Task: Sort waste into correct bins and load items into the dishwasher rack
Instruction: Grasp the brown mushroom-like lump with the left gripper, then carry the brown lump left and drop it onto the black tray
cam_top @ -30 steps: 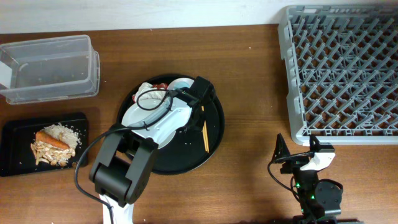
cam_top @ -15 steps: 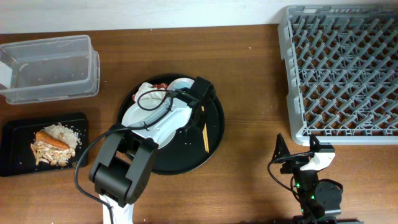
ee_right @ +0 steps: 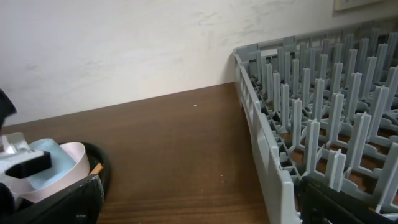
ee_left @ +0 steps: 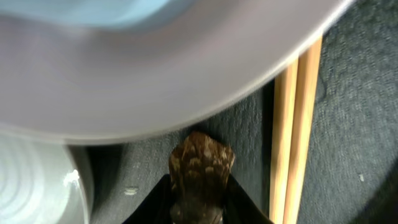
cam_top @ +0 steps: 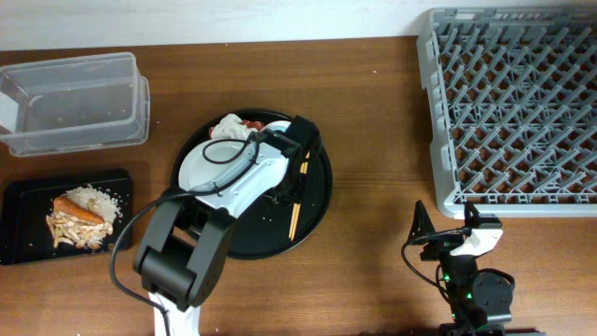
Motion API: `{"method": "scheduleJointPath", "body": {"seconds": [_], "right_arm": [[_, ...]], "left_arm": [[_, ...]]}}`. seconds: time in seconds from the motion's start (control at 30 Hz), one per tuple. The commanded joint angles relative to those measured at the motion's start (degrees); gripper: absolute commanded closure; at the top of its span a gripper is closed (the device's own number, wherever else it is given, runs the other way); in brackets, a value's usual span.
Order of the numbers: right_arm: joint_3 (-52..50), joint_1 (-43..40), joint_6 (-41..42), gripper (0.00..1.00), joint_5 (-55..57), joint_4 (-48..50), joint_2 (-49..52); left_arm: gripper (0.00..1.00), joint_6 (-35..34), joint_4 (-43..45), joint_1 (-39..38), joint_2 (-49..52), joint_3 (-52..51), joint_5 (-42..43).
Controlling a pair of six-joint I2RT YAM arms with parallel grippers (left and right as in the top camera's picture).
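Note:
My left gripper (cam_top: pixel 284 175) is down on the round black tray (cam_top: pixel 317 210), beside the white plate (cam_top: pixel 207 161). In the left wrist view its jaws (ee_left: pixel 200 190) are shut on a small dark brown scrap (ee_left: pixel 200 163). The wooden chopsticks (cam_top: pixel 296 203) lie just right of it (ee_left: pixel 296 124). A crumpled white tissue (cam_top: pixel 229 125) and a red wrapper (cam_top: pixel 250 123) sit at the plate's far edge. The light-blue cup (ee_right: pixel 45 163) shows in the right wrist view. My right gripper (cam_top: pixel 446 227) is open and empty near the front edge, in front of the grey rack's left corner.
The clear tub (cam_top: pixel 75 103) stands at the back left. The shallow black tray (cam_top: pixel 19 201) in front of it holds rice, a carrot (cam_top: pixel 75 207) and scraps. The rack's near wall (ee_right: pixel 273 155) is close to my right gripper. Bare wood lies between the round tray and the rack.
The white plate has slid left and back on the round tray. The chopsticks have shifted forward-left and tilted. The tissue shows more. The right arm has not moved.

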Motion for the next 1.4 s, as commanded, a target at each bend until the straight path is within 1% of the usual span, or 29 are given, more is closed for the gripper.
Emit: {"method": "scheduleJointPath", "body": {"seconds": [0.0, 0.2, 0.33, 0.47, 0.5, 0.53, 0.63, 0.7, 0.83, 0.97, 1.07, 1.27, 1.37], "right_arm": [[-0.4, 0.3, -0.6, 0.01, 0.5, -0.2, -0.5], [-0.4, 0.3, -0.6, 0.02, 0.5, -0.2, -0.5], [-0.4, 0.3, -0.6, 0.02, 0.5, -0.2, -0.5], [-0.4, 0.3, -0.6, 0.01, 0.5, -0.2, -0.5], [-0.4, 0.3, -0.6, 0.02, 0.5, -0.2, -0.5], [-0.4, 0.3, -0.6, 0.02, 0.5, -0.2, -0.5], [-0.4, 0.3, -0.6, 0.02, 0.5, -0.2, -0.5], [-0.4, 0.3, -0.6, 0.02, 0.5, -0.2, -0.5], [-0.4, 0.3, -0.6, 0.02, 0.5, -0.2, -0.5], [-0.4, 0.3, -0.6, 0.02, 0.5, -0.2, -0.5], [-0.4, 0.3, -0.6, 0.02, 0.5, -0.2, -0.5], [-0.4, 0.3, -0.6, 0.02, 0.5, -0.2, -0.5], [-0.4, 0.3, -0.6, 0.02, 0.5, -0.2, -0.5]], "left_arm": [[0.78, 0.2, -3.2, 0.1, -6.3, 2.8, 0.0], [0.78, 0.0, -6.9, 1.4, -15.0, 3.1, 0.0], [0.78, -0.4, -6.6, 6.3, -19.0, 3.1, 0.0], [0.78, -2.2, -6.2, 16.8, -20.6, 3.1, 0.0], [0.78, -3.1, -5.7, 20.9, -20.6, 3.1, 0.0], [0.78, -6.0, -4.6, 26.5, -20.5, 3.1, 0.0], [0.78, -11.9, -2.2, 34.3, -20.4, 3.1, 0.0], [0.77, -14.6, -0.7, 39.2, -20.3, 3.0, 0.0], [0.78, -16.2, 1.2, 49.3, -20.2, 3.0, 0.0], [0.78, -16.2, 1.4, 57.2, -19.0, 3.0, 0.0], [0.77, -16.2, 0.7, 61.3, -16.8, 2.9, 0.0], [0.78, -16.2, 0.3, 68.0, -9.7, 2.9, 0.0], [0.78, -16.2, -0.1, 70.3, -7.7, 2.9, 0.0]]}}
